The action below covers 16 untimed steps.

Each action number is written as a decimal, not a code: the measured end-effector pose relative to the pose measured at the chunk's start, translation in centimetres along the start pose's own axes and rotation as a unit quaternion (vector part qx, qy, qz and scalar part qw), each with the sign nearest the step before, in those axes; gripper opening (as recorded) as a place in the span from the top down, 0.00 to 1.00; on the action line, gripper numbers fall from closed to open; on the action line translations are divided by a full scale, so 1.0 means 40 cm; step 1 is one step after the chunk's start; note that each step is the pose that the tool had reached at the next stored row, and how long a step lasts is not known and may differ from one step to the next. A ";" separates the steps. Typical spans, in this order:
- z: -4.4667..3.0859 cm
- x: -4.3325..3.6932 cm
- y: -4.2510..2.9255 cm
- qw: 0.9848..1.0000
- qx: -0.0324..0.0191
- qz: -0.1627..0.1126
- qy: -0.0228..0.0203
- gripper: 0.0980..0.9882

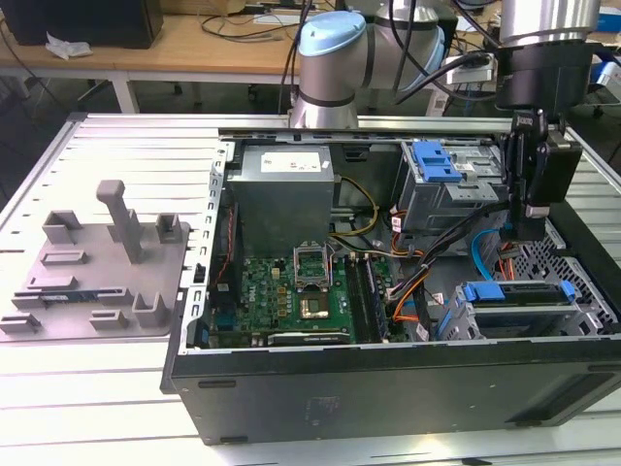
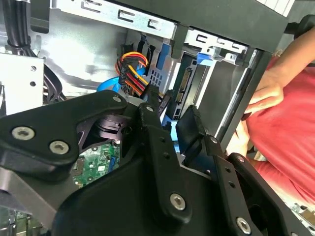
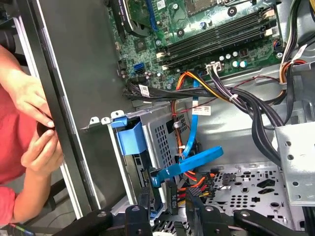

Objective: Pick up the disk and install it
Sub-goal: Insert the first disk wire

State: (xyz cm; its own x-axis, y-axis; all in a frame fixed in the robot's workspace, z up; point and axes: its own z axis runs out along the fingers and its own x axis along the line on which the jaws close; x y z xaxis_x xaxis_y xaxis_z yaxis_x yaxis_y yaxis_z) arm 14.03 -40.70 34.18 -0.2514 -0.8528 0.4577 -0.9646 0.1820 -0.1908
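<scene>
At the drive cage [image 1: 592, 301]: disk [image 1: 519, 313] sits slotted in.
Tool [image 3: 167, 194]: jaws apart, holding nothing.
Risk: you may snag the blue cable [image 3: 193, 118]; a person's hands [image 3: 29, 103] crowd the case wall [image 3: 74, 98].

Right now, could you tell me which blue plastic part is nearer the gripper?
The disk's blue bracket, just below the gripper; the blue latch sits farther off, toward the exterior view's left.

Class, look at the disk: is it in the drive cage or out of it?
In. The disk lies inside the metal drive cage in the exterior view. Fully seated: cannot tell.
</scene>
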 end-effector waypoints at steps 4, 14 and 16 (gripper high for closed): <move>-0.001 -0.002 0.001 1.000 0.000 0.000 0.000 0.64; 0.004 -0.011 0.003 1.000 0.001 0.000 0.002 0.74; 0.004 -0.011 0.004 1.000 0.001 0.000 0.002 0.74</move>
State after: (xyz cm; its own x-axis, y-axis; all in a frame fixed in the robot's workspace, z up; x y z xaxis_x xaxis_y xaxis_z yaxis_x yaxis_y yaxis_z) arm 14.02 -40.36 33.81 -0.2516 -0.8505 0.4618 -0.9646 0.1813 -0.1916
